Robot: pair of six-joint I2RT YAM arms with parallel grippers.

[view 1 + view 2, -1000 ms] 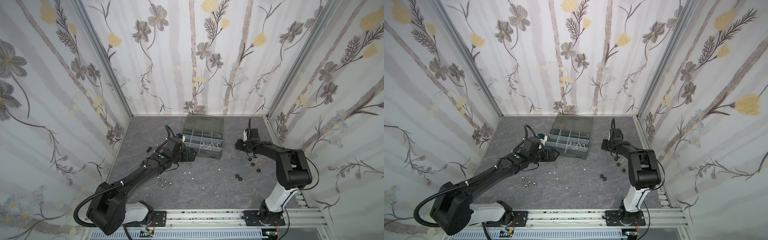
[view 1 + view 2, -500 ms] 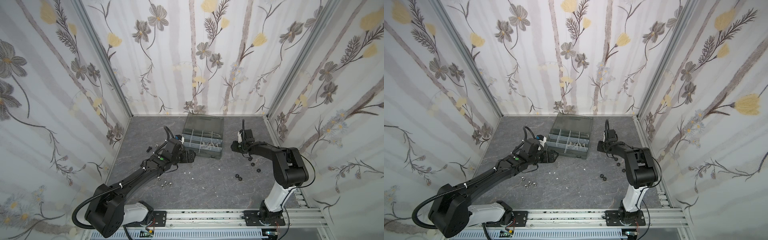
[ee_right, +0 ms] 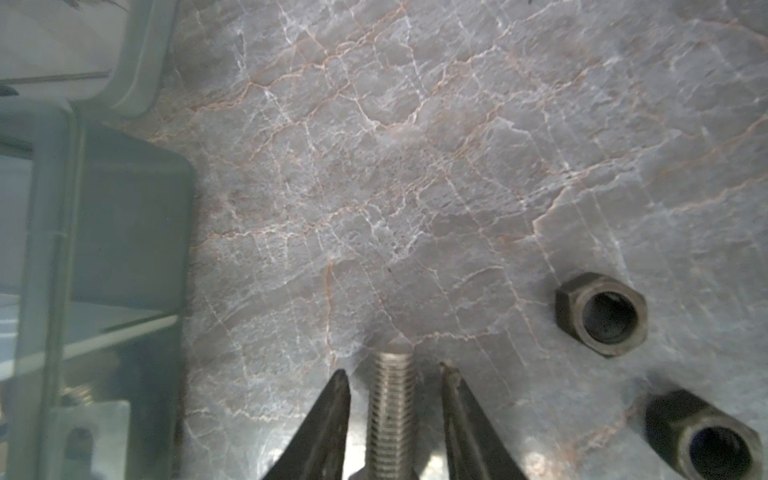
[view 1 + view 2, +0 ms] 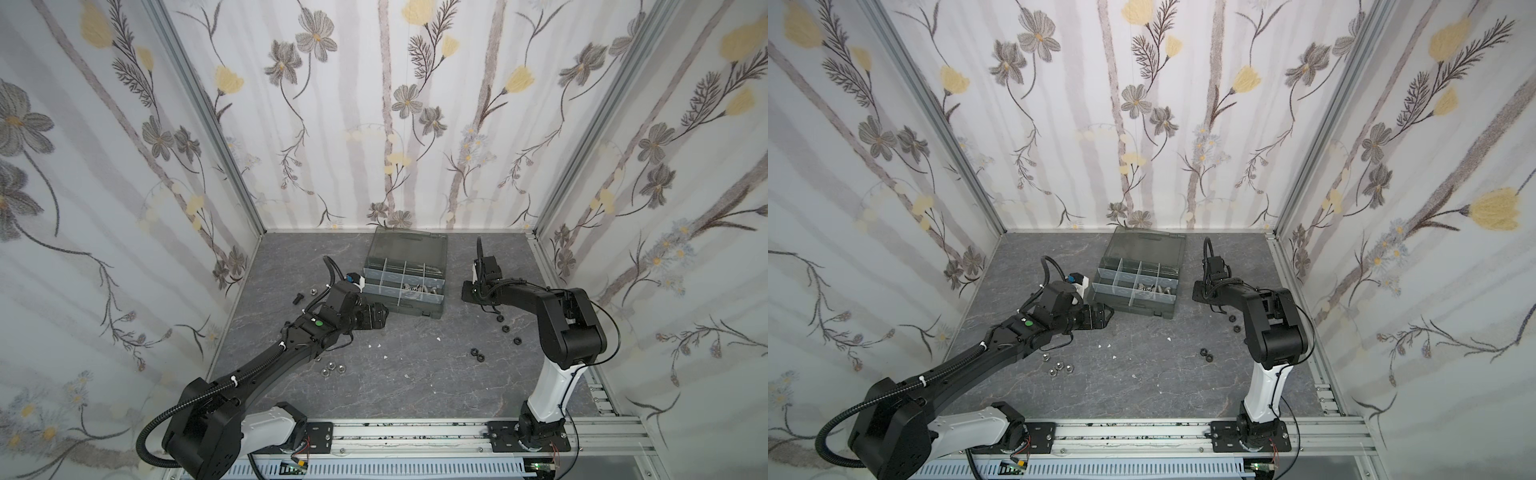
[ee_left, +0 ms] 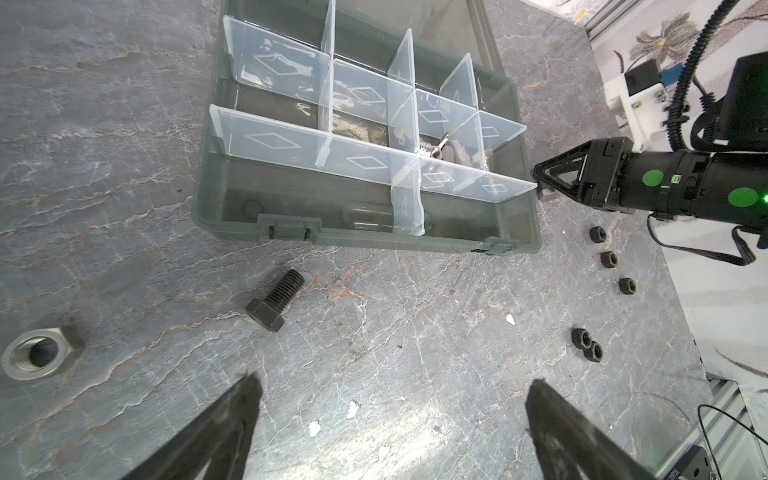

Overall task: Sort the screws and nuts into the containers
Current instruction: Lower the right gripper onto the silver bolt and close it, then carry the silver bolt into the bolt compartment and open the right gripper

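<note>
Right wrist cam: silver screw [image 3: 392, 399] lying on table [image 3: 415, 166], shaft sitting btwn right gripper [image 3: 393, 368] fingers [image 3: 328, 415]. Fingers standing apart, slim gap showing each side, not clamping. Organizer case [image 3: 124, 232] sitting near on one side, two black nuts [image 3: 602, 313] lying on other. Left wrist cam: left gripper [image 5: 392, 384] hovering over table w/ fingers spread wide; black screw [image 5: 275, 299] lying btwn it and case front, silver nut [image 5: 39, 353] lying off to side.

Grey-green organizer case [image 4: 415, 309]: lid open, silver screws [image 4: 1152, 287] in its middle row. Loose outside it: black screw [image 5: 274, 301] on its side, silver nuts [image 4: 334, 368], black nuts [image 4: 474, 352].
</note>
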